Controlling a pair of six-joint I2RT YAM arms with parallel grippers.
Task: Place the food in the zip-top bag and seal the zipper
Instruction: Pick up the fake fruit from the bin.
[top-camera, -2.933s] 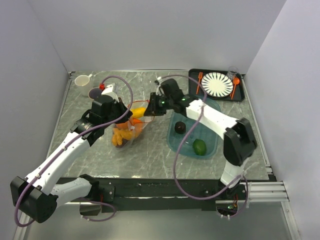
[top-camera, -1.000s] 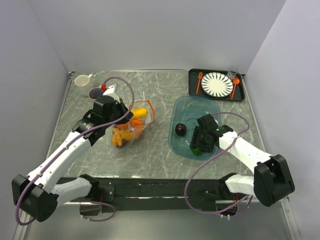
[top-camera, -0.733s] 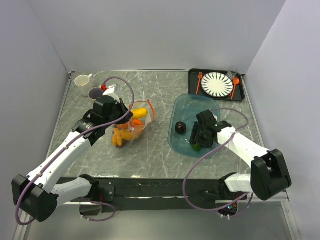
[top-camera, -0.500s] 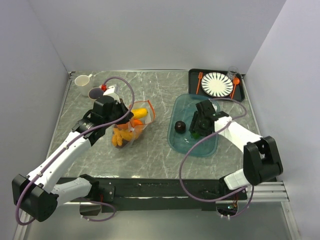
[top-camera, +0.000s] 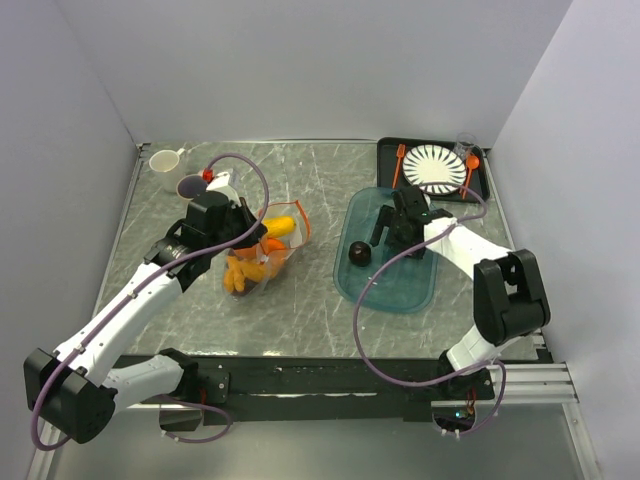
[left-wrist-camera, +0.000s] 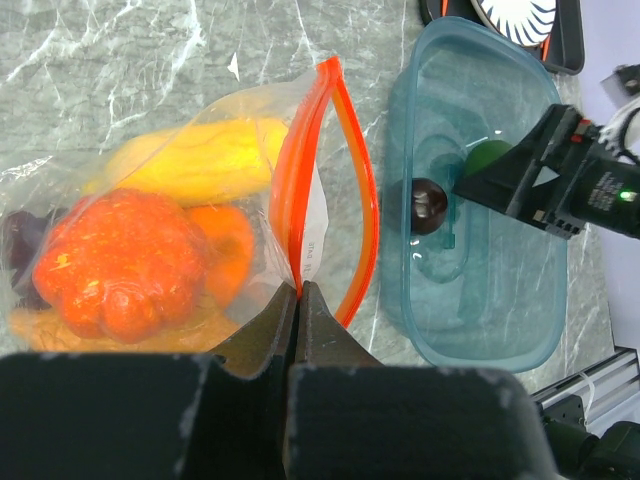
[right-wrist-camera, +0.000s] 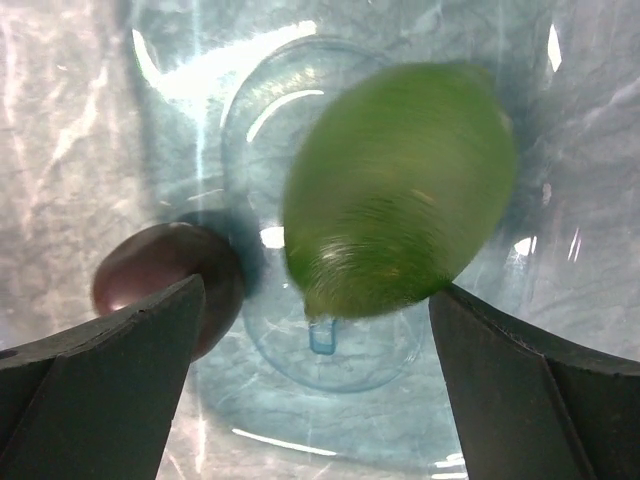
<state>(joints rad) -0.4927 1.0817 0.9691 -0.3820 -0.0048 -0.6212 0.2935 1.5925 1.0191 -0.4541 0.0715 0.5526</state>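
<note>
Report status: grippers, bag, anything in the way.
Left gripper shut on bag edge. Right gripper open over tray, lime between jaws. Bag mouth open, unblocked.

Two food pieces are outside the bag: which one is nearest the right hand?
The green fruit, right between the open fingers of the right hand, above the teal tray; the dark round fruit lies aside.

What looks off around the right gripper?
The green fruit is motion-blurred between the wide-open fingers of the right gripper, above the teal tray: ungripped, probably falling, far from the zip-top bag.
</note>
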